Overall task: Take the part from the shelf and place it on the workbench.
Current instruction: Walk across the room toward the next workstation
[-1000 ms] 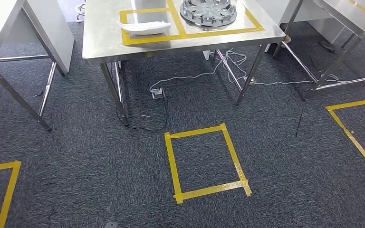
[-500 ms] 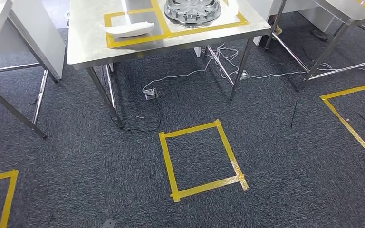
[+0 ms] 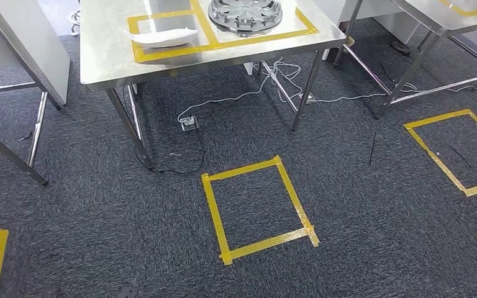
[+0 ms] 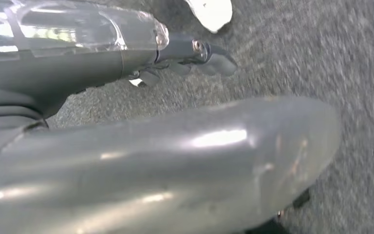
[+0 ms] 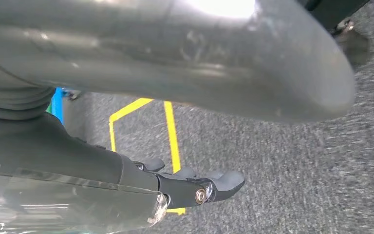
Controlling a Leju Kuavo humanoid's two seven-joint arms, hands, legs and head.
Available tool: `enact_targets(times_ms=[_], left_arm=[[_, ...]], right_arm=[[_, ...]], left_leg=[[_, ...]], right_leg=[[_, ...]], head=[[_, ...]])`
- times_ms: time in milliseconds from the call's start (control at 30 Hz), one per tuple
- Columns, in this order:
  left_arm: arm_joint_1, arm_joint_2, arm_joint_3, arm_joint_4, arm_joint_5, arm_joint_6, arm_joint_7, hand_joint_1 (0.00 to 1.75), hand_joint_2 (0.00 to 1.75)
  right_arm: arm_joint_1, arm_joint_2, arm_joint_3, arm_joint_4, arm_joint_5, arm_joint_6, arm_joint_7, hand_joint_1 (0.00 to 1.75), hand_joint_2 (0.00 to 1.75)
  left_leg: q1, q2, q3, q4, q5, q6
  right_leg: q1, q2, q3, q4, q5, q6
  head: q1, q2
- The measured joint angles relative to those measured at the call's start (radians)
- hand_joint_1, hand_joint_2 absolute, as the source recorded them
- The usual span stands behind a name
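A steel workbench (image 3: pixel 105 59) stands ahead at the top of the head view, with yellow tape boxes marked on it. A white curved part (image 3: pixel 161 37) lies in the left box and a round grey wheel cover (image 3: pixel 245 13) in the right one. My left hand (image 4: pixel 185 126) hangs over the carpet and holds nothing; its thick thumb (image 4: pixel 214 161) is apart from its dark fingers (image 4: pixel 214 61). My right hand (image 5: pixel 190 126) also hangs over the carpet with nothing in it, and its fingers (image 5: pixel 219 185) are stretched out.
A yellow tape square (image 3: pixel 258 208) marks the dark carpet in front of the workbench, another (image 3: pixel 453 149) lies at the right. Cables and a socket box (image 3: pixel 189 122) lie under the bench. More steel tables stand at the left (image 3: pixel 12 74) and right (image 3: pixel 435 25).
The whole head view has shifted: workbench and tape squares now sit further left in the picture, so the camera has moved. The parts on the bench lie as before.
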State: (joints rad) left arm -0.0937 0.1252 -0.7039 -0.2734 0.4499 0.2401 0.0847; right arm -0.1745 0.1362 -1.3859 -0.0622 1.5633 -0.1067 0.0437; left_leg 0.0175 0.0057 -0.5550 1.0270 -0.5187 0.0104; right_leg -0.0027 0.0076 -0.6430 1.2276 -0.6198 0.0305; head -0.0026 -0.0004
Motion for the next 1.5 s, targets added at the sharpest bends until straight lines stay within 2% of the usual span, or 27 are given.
enact_targets(times_ms=[33, 67, 100, 133, 200, 267, 333, 400, 467, 533, 567, 633, 700, 767, 833, 867, 933, 1000, 1067, 1133, 1167, 1233, 1300, 1333, 1367, 1433, 1500], left_arm=[[0.001, -0.002, -0.002, 0.000, 0.007, 0.000, -0.008, 0.00, 0.00], [0.002, -0.006, -0.005, 0.000, 0.013, 0.000, -0.019, 0.00, 0.00], [0.002, -0.011, -0.009, 0.000, 0.018, 0.000, -0.032, 0.00, 0.00], [0.001, -0.017, -0.013, 0.000, 0.022, 0.000, -0.045, 0.00, 0.00], [0.001, -0.033, -0.017, -0.002, 0.028, -0.002, -0.062, 0.00, 0.00], [0.002, -0.051, -0.022, -0.003, 0.030, -0.010, -0.061, 0.00, 0.00], [0.001, -0.066, -0.031, -0.003, 0.029, -0.019, -0.052, 0.00, 0.00], [-0.001, -0.077, -0.042, -0.003, 0.027, -0.025, -0.041, 0.00, 0.00], [-0.002, -0.083, -0.051, -0.003, 0.025, -0.034, -0.021, 0.00, 0.00], [-0.001, -0.085, -0.063, -0.002, 0.025, -0.047, 0.006, 0.00, 0.00], [0.000, -0.086, -0.068, -0.002, 0.025, -0.051, 0.018, 0.00, 0.00], [0.001, -0.085, -0.077, 0.000, 0.025, -0.053, 0.029, 0.00, 0.00], [0.000, -0.083, -0.085, 0.001, 0.026, -0.049, 0.021, 0.00, 0.00], [-0.001, -0.080, -0.091, 0.001, 0.028, -0.043, 0.009, 0.00, 0.00], [-0.001, -0.078, -0.092, 0.002, 0.029, -0.038, 0.005, 0.00, 0.00], [-0.002, -0.076, -0.093, 0.003, 0.030, -0.036, 0.004, 0.00, 0.00], [-0.003, -0.073, -0.095, 0.004, 0.030, -0.033, 0.002, 0.00, 0.00], [-0.001, -0.071, -0.098, 0.005, 0.033, -0.030, -0.001, 0.00, 0.00], [0.001, -0.070, -0.099, 0.006, 0.042, -0.021, -0.009, 0.00, 0.00], [0.000, -0.070, -0.099, 0.007, 0.054, -0.014, -0.026, 0.00, 0.00], [-0.002, -0.071, -0.099, 0.007, 0.059, -0.013, -0.035, 0.00, 0.00], [-0.005, -0.077, -0.099, 0.006, 0.066, -0.013, -0.046, 0.00, 0.00], [-0.008, -0.087, -0.100, 0.006, 0.072, -0.012, -0.048, 0.00, 0.00], [-0.008, -0.092, -0.100, 0.006, 0.074, -0.012, -0.049, 0.00, 0.00], [-0.009, -0.097, -0.102, 0.006, 0.077, -0.011, -0.049, 0.00, 0.00], [-0.011, -0.101, -0.106, 0.006, 0.082, -0.010, -0.051, 0.00, 0.00], [-0.011, -0.102, -0.109, 0.006, 0.085, -0.010, -0.051, 0.00, 0.00]], right_arm=[[0.001, 0.000, -0.001, 0.000, 0.002, -0.002, -0.005, 0.00, 0.00], [0.003, -0.002, -0.001, 0.000, 0.003, -0.004, -0.008, 0.00, 0.00], [0.004, -0.004, -0.001, 0.000, 0.005, -0.007, -0.010, 0.00, 0.00], [0.004, -0.008, -0.001, -0.001, 0.006, -0.010, -0.012, 0.00, 0.00], [0.001, -0.017, 0.000, -0.002, 0.006, -0.015, -0.016, 0.00, 0.00], [-0.006, -0.030, 0.000, -0.003, 0.006, -0.022, -0.022, 0.00, 0.00], [-0.008, -0.042, 0.000, -0.005, 0.006, -0.026, -0.026, 0.00, 0.00], [-0.006, -0.051, -0.001, -0.006, 0.006, -0.027, -0.028, 0.00, 0.00], [-0.007, -0.056, -0.002, -0.006, 0.006, -0.027, -0.027, 0.00, 0.00], [-0.008, -0.060, -0.002, -0.007, 0.005, -0.028, -0.020, 0.00, 0.00], [-0.006, -0.061, -0.002, -0.007, 0.006, -0.029, -0.014, 0.00, 0.00], [-0.003, -0.063, -0.003, -0.007, 0.007, -0.030, 0.001, 0.00, 0.00], [-0.003, -0.066, -0.003, -0.008, 0.008, -0.030, 0.014, 0.00, 0.00], [-0.006, -0.070, -0.003, -0.009, 0.008, -0.030, 0.021, 0.00, 0.00], [-0.007, -0.075, -0.003, -0.009, 0.008, -0.029, 0.025, 0.00, 0.00], [-0.005, -0.076, -0.004, -0.008, 0.008, -0.029, 0.025, 0.00, 0.00], [-0.006, -0.079, -0.004, -0.008, 0.008, -0.029, 0.026, 0.00, 0.00], [-0.011, -0.080, -0.004, -0.008, 0.008, -0.029, 0.024, 0.00, 0.00], [-0.010, -0.080, -0.004, -0.008, 0.008, -0.026, 0.013, 0.00, 0.00], [-0.003, -0.080, -0.004, -0.008, 0.008, -0.025, -0.011, 0.00, 0.00], [-0.001, -0.080, -0.004, -0.008, 0.008, -0.025, -0.025, 0.00, 0.00], [-0.002, -0.080, -0.004, -0.008, 0.008, -0.027, -0.051, 0.00, 0.00], [-0.004, -0.080, -0.004, -0.008, 0.008, -0.027, -0.068, 0.00, 0.00], [-0.003, -0.080, -0.004, -0.008, 0.008, -0.027, -0.070, 0.00, 0.00], [-0.001, -0.080, -0.004, -0.008, 0.008, -0.028, -0.069, 0.00, 0.00], [0.001, -0.081, -0.004, -0.008, 0.008, -0.028, -0.061, 0.00, 0.00], [-0.003, -0.081, -0.004, -0.008, 0.008, -0.026, -0.058, 0.00, 0.00]], left_leg=[[-0.001, 0.007, 0.000, 0.000, -0.001, 0.001], [-0.002, 0.014, 0.001, 0.000, -0.002, 0.002], [-0.003, 0.020, 0.002, 0.000, -0.003, 0.002], [-0.004, 0.027, 0.005, 0.000, -0.004, 0.002], [-0.007, 0.040, 0.010, 0.000, -0.008, -0.001], [-0.011, 0.059, 0.012, -0.002, -0.011, -0.007], [-0.013, 0.080, 0.018, -0.006, -0.014, -0.015], [-0.011, 0.049, 0.018, 0.010, -0.034, -0.026], [-0.008, -0.003, -0.022, 0.097, -0.087, -0.033], [-0.007, -0.013, -0.084, 0.216, -0.136, -0.037], [-0.007, -0.013, -0.102, 0.244, -0.135, -0.038], [-0.005, -0.017, -0.088, 0.196, -0.078, -0.041], [0.004, -0.070, -0.034, 0.072, -0.014, -0.043], [0.010, -0.116, -0.005, 0.011, 0.000, -0.039], [0.008, -0.100, -0.002, 0.008, -0.005, -0.028], [0.008, -0.085, 0.001, 0.005, -0.004, -0.022], [0.009, -0.050, 0.005, -0.001, -0.003, -0.010], [0.005, -0.010, 0.008, -0.002, -0.006, -0.003], [0.002, 0.026, 0.009, -0.002, -0.011, -0.002], [0.001, 0.052, 0.014, -0.002, -0.016, -0.004], [0.000, 0.062, 0.019, -0.002, -0.019, -0.006], [-0.003, 0.081, 0.026, -0.003, -0.025, -0.012], [-0.005, 0.096, 0.030, -0.006, -0.027, -0.021], [-0.006, 0.104, 0.034, -0.010, -0.028, -0.026], [-0.005, 0.102, 0.038, -0.013, -0.030, -0.031], [-0.002, 0.051, 0.030, 0.015, -0.056, -0.039], [-0.001, -0.007, -0.023, 0.126, -0.115, -0.041]], right_leg=[[0.000, -0.002, -0.024, 0.051, -0.016, 0.001], [0.000, -0.003, -0.033, 0.069, -0.011, 0.000], [0.001, -0.004, -0.025, 0.049, 0.012, -0.004], [0.002, -0.009, 0.001, -0.008, 0.050, -0.010], [0.013, -0.050, 0.064, -0.146, 0.108, -0.029], [0.024, -0.079, 0.091, -0.212, 0.121, -0.043], [0.024, -0.060, 0.093, -0.223, 0.124, -0.049], [0.017, -0.039, 0.102, -0.241, 0.136, -0.055], [0.013, -0.018, 0.106, -0.252, 0.144, -0.062], [0.013, 0.006, 0.104, -0.250, 0.145, -0.064], [0.012, 0.018, 0.104, -0.248, 0.145, -0.064], [0.010, 0.044, 0.104, -0.241, 0.141, -0.059], [0.007, 0.068, 0.100, -0.226, 0.132, -0.049], [0.004, 0.091, 0.088, -0.213, 0.126, -0.036], [-0.001, 0.119, 0.079, -0.211, 0.129, -0.023], [-0.001, 0.116, 0.075, -0.208, 0.127, -0.018], [0.001, 0.070, 0.050, -0.159, 0.097, -0.008], [0.001, 0.013, -0.012, -0.035, 0.033, 0.001], [-0.003, -0.003, -0.063, 0.067, 0.001, 0.006], [-0.006, -0.010, -0.043, 0.029, 0.044, 0.003], [-0.005, -0.019, -0.009, -0.038, 0.082, -0.002], [0.005, -0.053, 0.055, -0.163, 0.127, -0.016], [0.014, -0.068, 0.073, -0.205, 0.127, -0.029], [0.015, -0.060, 0.073, -0.209, 0.128, -0.035], [0.012, -0.052, 0.077, -0.216, 0.131, -0.041], [0.006, -0.035, 0.087, -0.235, 0.139, -0.052], [0.005, -0.016, 0.092, -0.243, 0.144, -0.059]], head=[[0.001, 0.000], [0.002, 0.000], [0.002, 0.000], [0.003, 0.000], [0.005, 0.000], [0.008, 0.000], [0.009, 0.000], [0.006, 0.000], [-0.001, 0.000], [-0.005, 0.000], [-0.006, 0.000], [-0.006, 0.000], [-0.009, 0.000], [-0.008, 0.000], [-0.005, 0.000], [-0.004, 0.000], [0.001, 0.000], [0.007, 0.000], [0.008, 0.000], [0.009, 0.000], [0.009, 0.000], [0.010, 0.000], [0.010, 0.000], [0.011, 0.000], [0.011, 0.000], [0.008, 0.000], [0.000, 0.000]])
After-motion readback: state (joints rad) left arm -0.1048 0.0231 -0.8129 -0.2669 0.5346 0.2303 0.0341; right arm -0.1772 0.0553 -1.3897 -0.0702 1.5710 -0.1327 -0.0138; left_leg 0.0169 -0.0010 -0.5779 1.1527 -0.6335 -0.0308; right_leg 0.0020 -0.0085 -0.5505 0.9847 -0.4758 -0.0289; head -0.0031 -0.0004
